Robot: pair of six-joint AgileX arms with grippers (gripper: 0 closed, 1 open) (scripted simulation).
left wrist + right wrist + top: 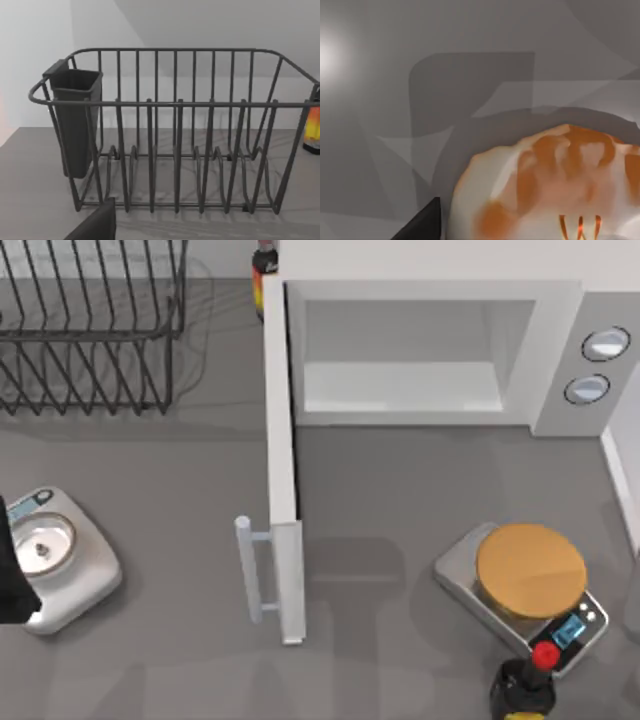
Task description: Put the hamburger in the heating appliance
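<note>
The hamburger (550, 185), a rounded tan-orange lump with pale cream patches, lies very close in the right wrist view on a grey surface. A dark edge of my right gripper (422, 225) shows just beside it; whether they touch cannot be made out. The heating appliance (560, 350), a big white microwave with two round knobs, stands at the back right with its white cavity (400, 380) exposed. Its door (282, 470) is swung fully open toward the front, bar handle (250, 570) on the left face. My left arm (8, 570) sits at the table's left edge, its gripper (95, 225) facing the dish rack.
A dark wire dish rack (90, 330) with a cutlery cup (75, 120) stands back left. One silver scale (60, 560) sits at the left, another (575, 630) carries a flat orange disc (530, 570). A red-capped bottle (530, 680) stands front right, another bottle (263, 280) behind the door.
</note>
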